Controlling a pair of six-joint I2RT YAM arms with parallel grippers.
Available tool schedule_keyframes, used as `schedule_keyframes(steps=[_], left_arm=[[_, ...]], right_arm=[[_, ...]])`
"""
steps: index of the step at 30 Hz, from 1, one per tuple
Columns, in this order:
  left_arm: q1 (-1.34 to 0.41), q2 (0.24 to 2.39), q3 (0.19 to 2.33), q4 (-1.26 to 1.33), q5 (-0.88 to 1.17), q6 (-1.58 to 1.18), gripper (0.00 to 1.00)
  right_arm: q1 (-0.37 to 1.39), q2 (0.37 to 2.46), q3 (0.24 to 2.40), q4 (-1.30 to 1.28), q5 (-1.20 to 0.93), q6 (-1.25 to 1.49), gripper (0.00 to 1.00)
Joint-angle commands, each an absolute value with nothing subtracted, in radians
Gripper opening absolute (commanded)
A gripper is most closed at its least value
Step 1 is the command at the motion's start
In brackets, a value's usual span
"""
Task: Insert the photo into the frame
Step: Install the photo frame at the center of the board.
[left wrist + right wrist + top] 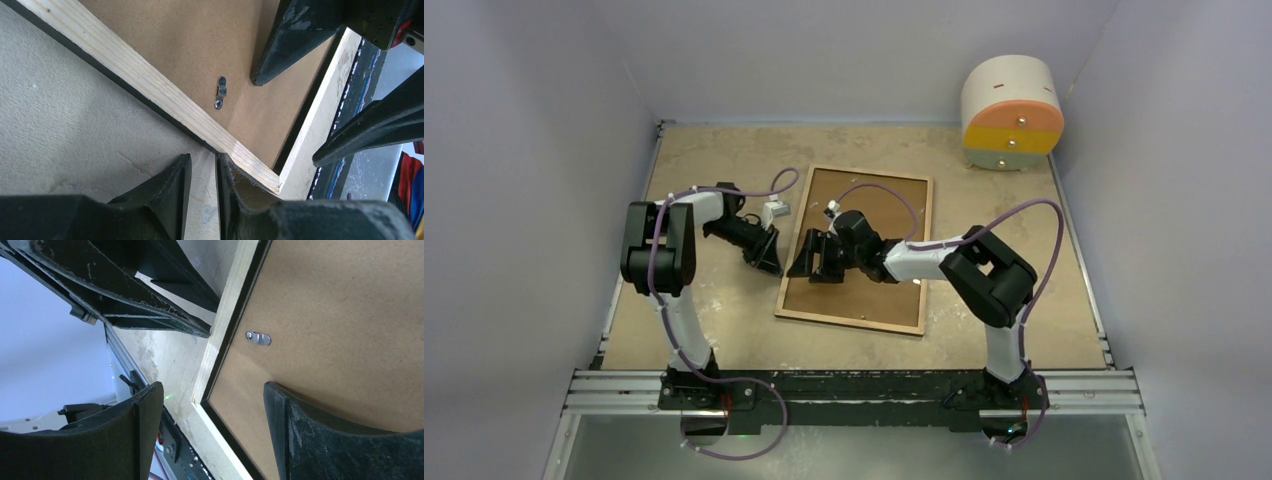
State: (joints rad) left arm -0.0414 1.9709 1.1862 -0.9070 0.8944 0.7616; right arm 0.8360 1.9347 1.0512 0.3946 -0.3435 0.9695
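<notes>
The frame point(854, 317) lies face down in the middle of the table, with its light wood back up and a brown backing board point(864, 290) set inside it. The photo is hidden or out of view. My left gripper point(769, 258) sits low by the frame's left rim point(135, 75). Its jaws point(203, 157) are almost shut on nothing, and one finger touches the rim. My right gripper point(816, 262) is open and straddles the left rim point(230, 305), one finger over the table and one over the board point(350, 315). A small metal clip point(220, 93) lies on the board and also shows in the right wrist view point(258, 337).
A white cylinder with orange and yellow drawers point(1012, 112) stands at the back right corner. Grey walls close in the table on three sides. A metal rail point(854, 385) runs along the near edge by the arm bases.
</notes>
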Motion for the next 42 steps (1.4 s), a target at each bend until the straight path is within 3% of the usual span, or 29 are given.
schedule_keyframes(steps=[1, 22, 42], left_arm=[[-0.043, 1.967, 1.17, -0.882, 0.896, 0.767, 0.27], [-0.043, 1.965, 1.166, -0.903, 0.898, 0.799, 0.28], [-0.046, 1.962, 1.17, -0.904, 0.896, 0.806, 0.28]], right_arm=[[0.835, 1.956, 1.109, 0.421, -0.36, 0.987, 0.75], [0.836, 2.038, 1.202, 0.338, -0.261, 0.902, 0.69], [0.836, 2.115, 1.238, 0.388, -0.401, 0.936, 0.64]])
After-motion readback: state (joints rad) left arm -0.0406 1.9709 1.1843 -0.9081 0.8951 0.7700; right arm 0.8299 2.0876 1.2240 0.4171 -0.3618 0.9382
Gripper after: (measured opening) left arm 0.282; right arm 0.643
